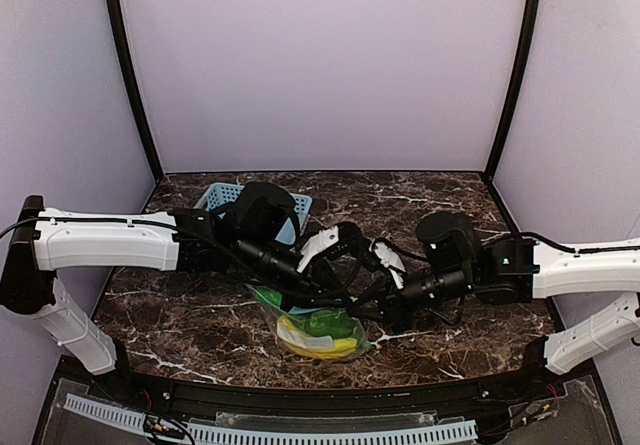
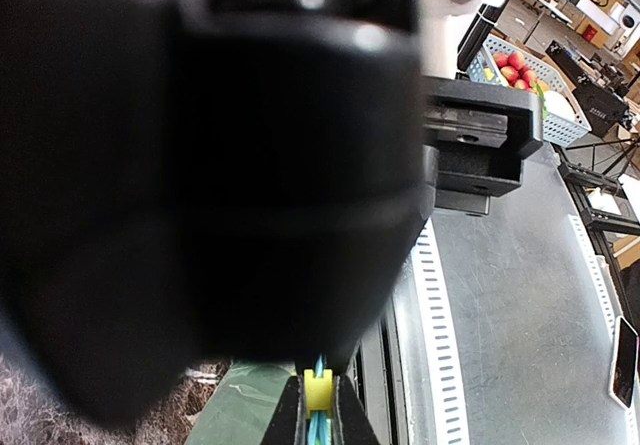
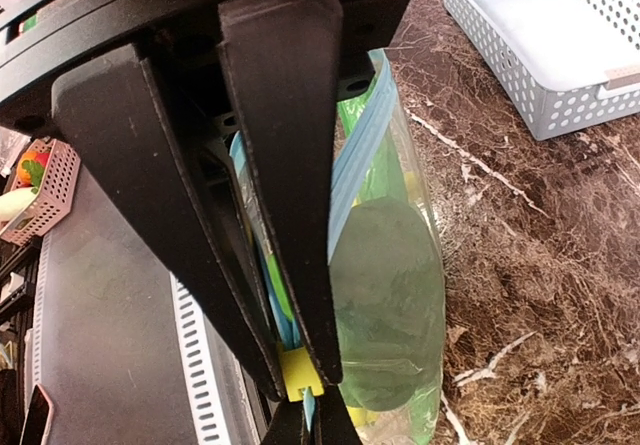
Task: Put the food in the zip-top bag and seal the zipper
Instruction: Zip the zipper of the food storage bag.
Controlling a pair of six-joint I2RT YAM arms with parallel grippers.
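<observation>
The clear zip-top bag (image 1: 315, 330) stands on the marble table between both arms, with the food inside: yellow banana (image 1: 322, 346), dark green pepper (image 3: 385, 295) and a light green cucumber piece (image 3: 272, 270). Its light-blue zipper (image 3: 355, 155) runs up the mouth edge. My left gripper (image 2: 318, 407) is shut on the yellow slider (image 2: 318, 389) of the zipper; its long black fingers (image 3: 285, 165) also show in the right wrist view, closing on the slider (image 3: 303, 373). My right gripper (image 3: 311, 428) is shut on the blue strip right beside the slider. In the top view both grippers (image 1: 352, 290) (image 1: 380, 310) meet above the bag.
A light-blue slotted basket (image 1: 222, 197) sits at the back left, behind the left arm; it also shows in the right wrist view (image 3: 540, 55). The table's front edge with a white slotted rail (image 1: 300, 430) lies close to the bag.
</observation>
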